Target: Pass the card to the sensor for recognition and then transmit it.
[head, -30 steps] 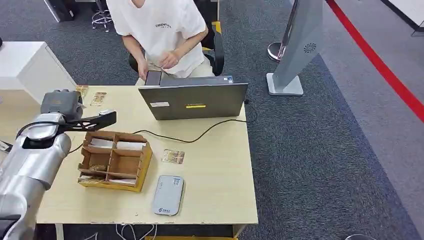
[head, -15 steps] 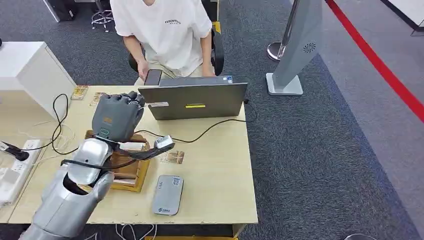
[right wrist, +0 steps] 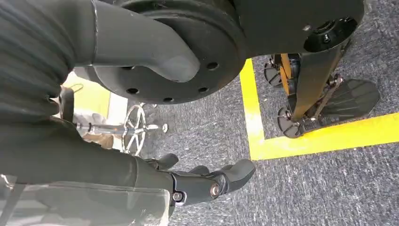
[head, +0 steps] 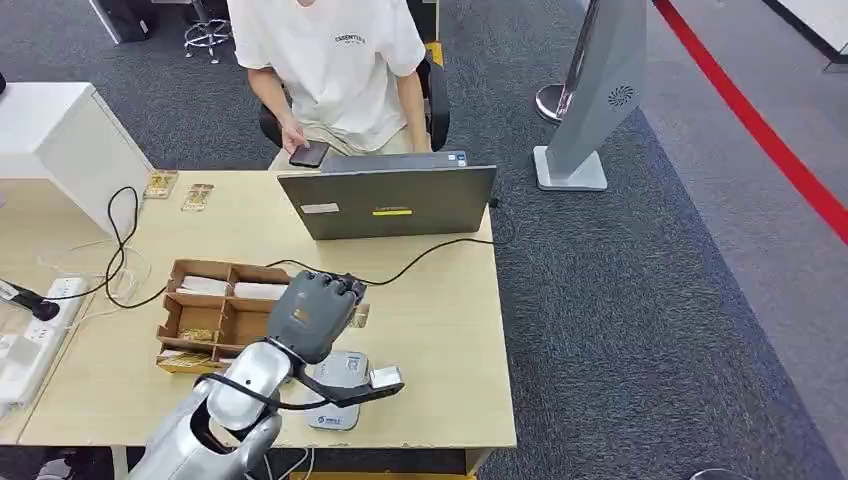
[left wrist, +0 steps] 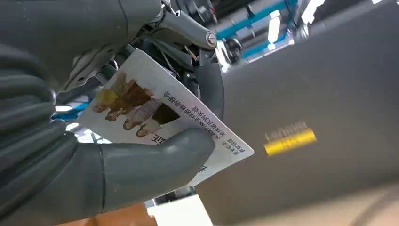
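Left hand [head: 318,312] sits low over the table [head: 440,330], between the cardboard organizer [head: 228,320] and the laptop [head: 388,200], back of hand facing up. In the left wrist view, the card [left wrist: 164,117] is pinched between thumb and fingers [left wrist: 209,89]: thumb pressed across its printed face, fingers behind it. Card face shows a brown picture and lines of small print; one corner sticks out past the thumb toward the grey laptop lid with the yellow sticker [left wrist: 289,141].

Sensor [head: 335,390], a flat grey-white box, lies on the table near its front edge, partly under the left wrist. Hand is just beyond it; card looks not over it, but the hand blocks the head view, so can't be sure.

Organizer is divided into open compartments. Back ones hold white cards lying flat; a front one holds something small and brownish, too small to identify. A card lies on the table right beside the hand, mostly hidden by it. Two more small card items [head: 180,190] sit at the far left of the table.

Right hand [right wrist: 207,183] hangs by the floor over grey carpet and yellow tape; nothing in it, fingers loosely curled but apart.

Person [head: 335,60] in a white shirt sits behind the laptop, holding a phone [head: 308,153].
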